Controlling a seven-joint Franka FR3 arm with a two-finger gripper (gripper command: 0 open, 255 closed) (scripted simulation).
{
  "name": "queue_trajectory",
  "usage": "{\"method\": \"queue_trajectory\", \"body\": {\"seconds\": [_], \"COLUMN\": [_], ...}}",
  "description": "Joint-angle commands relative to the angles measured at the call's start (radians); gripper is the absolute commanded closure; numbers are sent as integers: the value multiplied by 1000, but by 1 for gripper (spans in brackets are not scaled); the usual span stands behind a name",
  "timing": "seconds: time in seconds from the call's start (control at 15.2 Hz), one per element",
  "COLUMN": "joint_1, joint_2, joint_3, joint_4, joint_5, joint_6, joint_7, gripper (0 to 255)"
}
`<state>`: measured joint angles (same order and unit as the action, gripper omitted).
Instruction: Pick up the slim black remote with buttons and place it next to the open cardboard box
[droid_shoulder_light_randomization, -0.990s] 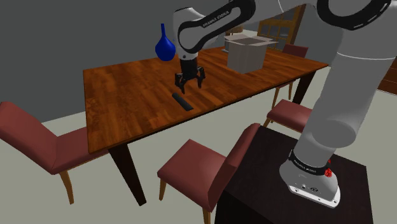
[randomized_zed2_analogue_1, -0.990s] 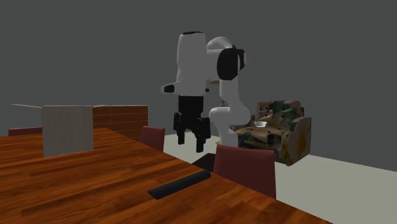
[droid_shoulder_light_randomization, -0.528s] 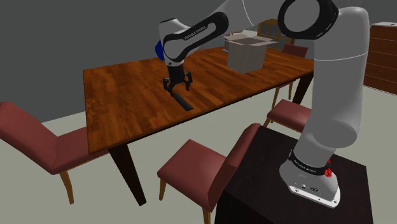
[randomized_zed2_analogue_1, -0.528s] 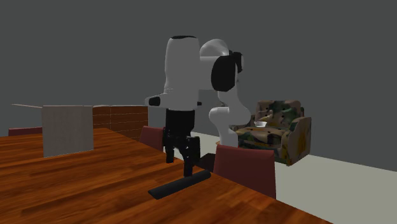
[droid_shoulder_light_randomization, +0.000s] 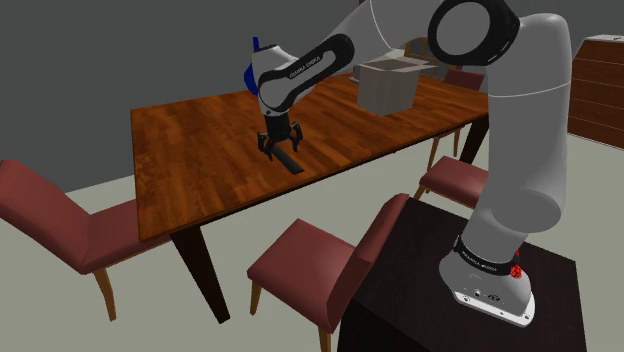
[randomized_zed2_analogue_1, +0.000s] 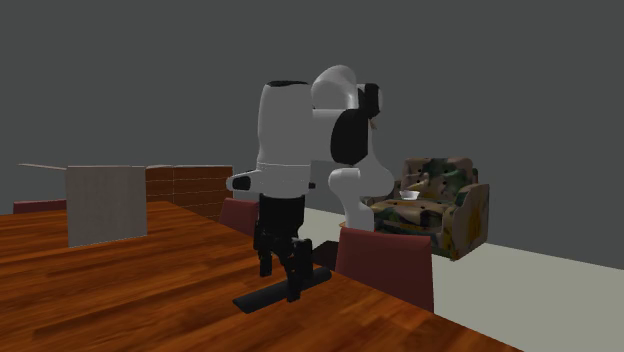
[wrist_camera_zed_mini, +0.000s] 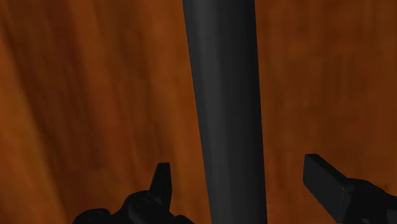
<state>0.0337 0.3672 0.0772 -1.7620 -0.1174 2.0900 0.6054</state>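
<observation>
Grey walls, pale floor, wooden table, red chairs, perhaps a patterned armchair.

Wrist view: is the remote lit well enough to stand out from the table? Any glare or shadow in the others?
Wrist view: remote reads as a dull dark-grey bar, no glare, clear contrast with the brown table. Shoulder view: even light, no cast shadow evident under the gripper. Second exterior view: dim, remote nearly black on the wood.

The brown wooden table is bare between the slim black remote near its front edge and the open pale cardboard box at its far corner. A blue bulb-shaped vase stands at the back edge. Several dark red chairs line the front edge.
</observation>
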Motion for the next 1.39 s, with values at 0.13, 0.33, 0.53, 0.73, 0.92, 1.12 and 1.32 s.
{"method": "queue_trajectory", "body": {"seconds": [0.13, 0.33, 0.53, 0.73, 0.92, 1.12, 1.32], "joint_1": [0, 0, 0, -1, -1, -1, -1], "joint_2": [0, 0, 0, 2, 3, -11, -26], "joint_3": [0, 0, 0, -1, -1, 1, 2], "joint_4": [-5, -4, -4, -3, -1, 7, 26], "joint_5": [0, 0, 0, 0, 0, 2, 5], "joint_6": [5, 5, 5, 6, 5, -17, -52], "joint_7": [0, 0, 0, -1, -2, -3, -6], "gripper": [0, 0, 255, 255, 255, 255, 255]}}
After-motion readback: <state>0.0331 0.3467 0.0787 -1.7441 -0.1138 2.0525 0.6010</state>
